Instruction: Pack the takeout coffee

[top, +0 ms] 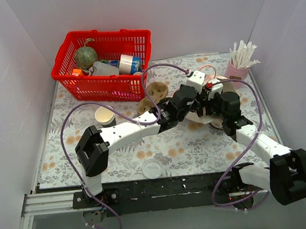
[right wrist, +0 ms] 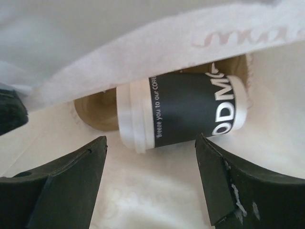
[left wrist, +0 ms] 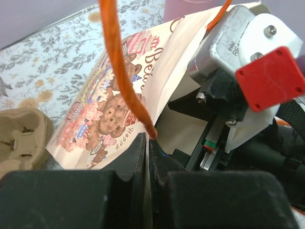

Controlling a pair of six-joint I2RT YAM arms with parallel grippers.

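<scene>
Left claw: jaws together, clamped on the rim of a printed paper bag, which spreads ahead of the fingertips. A cardboard cup carrier lies to this claw's left and the other arm's wrist to its right. Right claw: jaws apart, gripping nothing, reaching into the bag's white interior. The takeout coffee lies on its side just ahead of these fingertips and across the gap between them, its white lid toward the left finger.
</scene>
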